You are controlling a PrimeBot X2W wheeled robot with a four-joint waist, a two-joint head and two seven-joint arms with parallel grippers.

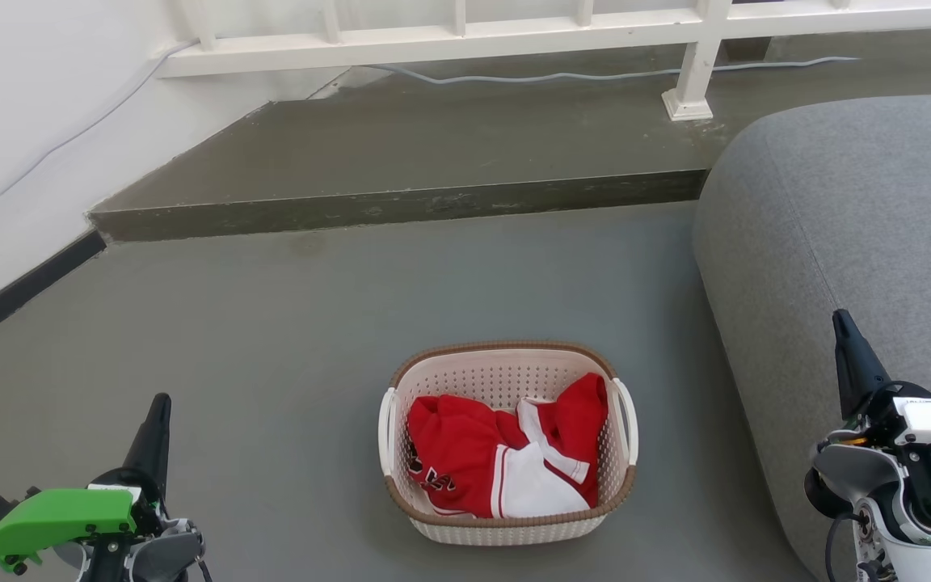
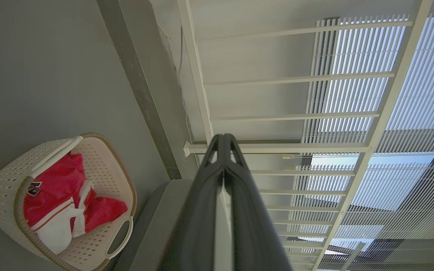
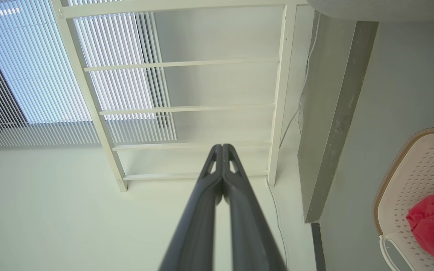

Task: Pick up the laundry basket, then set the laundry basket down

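Two grippers were noted, left gripper (image 1: 161, 402) and right gripper (image 1: 840, 317), each clenched with fingers pressed together and grasping nothing. Between them, well apart from both, one laundry basket (image 1: 506, 529) stood upright on the grey floor (image 1: 271, 323), near one grey sofa (image 1: 853, 242). Its two white handles (image 1: 385, 432) were untouched. One red-and-white garment (image 1: 506, 461) lay bundled inside.

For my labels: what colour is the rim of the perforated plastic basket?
The cream perforated basket's rim is woven-look brown; best in head view.
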